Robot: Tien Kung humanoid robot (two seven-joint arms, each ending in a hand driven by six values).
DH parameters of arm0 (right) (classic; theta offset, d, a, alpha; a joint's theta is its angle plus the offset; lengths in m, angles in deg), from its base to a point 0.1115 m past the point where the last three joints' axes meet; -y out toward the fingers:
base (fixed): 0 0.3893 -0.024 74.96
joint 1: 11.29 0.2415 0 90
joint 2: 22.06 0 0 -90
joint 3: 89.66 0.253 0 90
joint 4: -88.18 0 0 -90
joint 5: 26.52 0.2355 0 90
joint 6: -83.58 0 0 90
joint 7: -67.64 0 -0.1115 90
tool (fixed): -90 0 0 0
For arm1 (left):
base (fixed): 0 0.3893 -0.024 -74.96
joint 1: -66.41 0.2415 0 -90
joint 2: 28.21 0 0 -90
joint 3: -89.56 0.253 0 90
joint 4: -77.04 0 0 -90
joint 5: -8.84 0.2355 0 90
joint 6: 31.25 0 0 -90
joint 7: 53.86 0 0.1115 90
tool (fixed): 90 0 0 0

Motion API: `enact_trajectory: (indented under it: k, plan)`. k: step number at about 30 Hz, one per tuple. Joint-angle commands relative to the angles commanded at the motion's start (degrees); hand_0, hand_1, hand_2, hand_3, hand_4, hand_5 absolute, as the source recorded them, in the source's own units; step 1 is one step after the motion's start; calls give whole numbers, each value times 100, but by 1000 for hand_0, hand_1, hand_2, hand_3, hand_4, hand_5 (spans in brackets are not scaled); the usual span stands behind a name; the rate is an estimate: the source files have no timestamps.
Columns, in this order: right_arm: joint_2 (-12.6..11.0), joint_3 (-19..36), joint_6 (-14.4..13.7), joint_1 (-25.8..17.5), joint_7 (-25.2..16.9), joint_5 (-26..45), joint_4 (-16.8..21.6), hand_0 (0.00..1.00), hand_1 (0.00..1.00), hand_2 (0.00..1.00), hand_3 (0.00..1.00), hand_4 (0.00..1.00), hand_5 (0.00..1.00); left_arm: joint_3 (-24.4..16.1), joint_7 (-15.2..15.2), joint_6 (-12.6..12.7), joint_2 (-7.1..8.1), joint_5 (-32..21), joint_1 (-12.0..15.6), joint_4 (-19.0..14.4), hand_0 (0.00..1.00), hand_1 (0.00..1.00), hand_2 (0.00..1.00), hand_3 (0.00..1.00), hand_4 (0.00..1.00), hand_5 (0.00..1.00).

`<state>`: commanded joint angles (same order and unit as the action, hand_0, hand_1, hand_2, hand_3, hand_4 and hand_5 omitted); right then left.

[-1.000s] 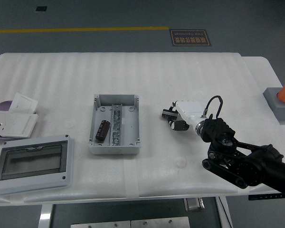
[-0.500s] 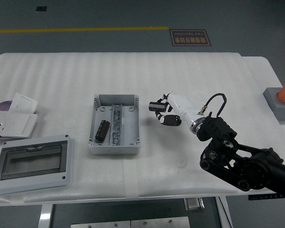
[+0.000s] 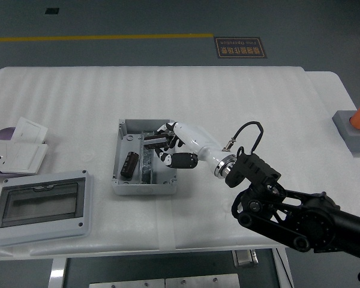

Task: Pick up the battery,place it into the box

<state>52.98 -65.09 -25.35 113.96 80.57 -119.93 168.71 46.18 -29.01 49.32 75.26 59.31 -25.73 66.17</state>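
Your right hand [image 3: 168,147] gripped a battery [image 3: 155,142] over the box [image 3: 123,127] rail at 9 o'clock; released there, it might have perched crooked.

Grey box [image 3: 125,187], black battery [image 3: 130,164], white ribbed table [image 3: 240,96].

A white table [image 3: 258,96] carries a grey box [image 3: 125,180], its lid [image 3: 39,205] and a socket plate [image 3: 15,157].

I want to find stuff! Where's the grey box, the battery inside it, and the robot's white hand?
grey box [image 3: 125,185]: head view, near-left rim.
battery [image 3: 130,164]: head view, middle of the black cylinder.
right hand [image 3: 179,143]: head view, white back of the hand.
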Motion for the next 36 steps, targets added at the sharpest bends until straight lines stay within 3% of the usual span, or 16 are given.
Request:
enact_trajectory:
  k: [5,6,21,29,36]
  plan:
    - [15,-249,25,77,-83,248,-129,589,600,613,697,443,252,-44,16,-3,2,44,-4,-1,584,670,537,549,507,579]
    - [15,-285,36,85,-92,300,-144,925,881,889,975,632,349,-55,19,-3,3,54,-7,-1,584,670,537,549,507,577]
    - [27,-144,147,-22,-70,183,-217,957,902,896,991,650,371,-55,26,-3,1,57,-6,-4,584,670,535,549,510,578]
    - [-137,661,54,-289,-110,-9,-210,957,894,883,988,651,375,-41,33,-12,-8,39,11,-3,584,670,534,548,510,577]
    - [-440,1591,33,-630,-97,-196,-613,941,852,839,960,643,372,-26,31,-9,-15,8,13,-2,583,670,533,544,507,575]
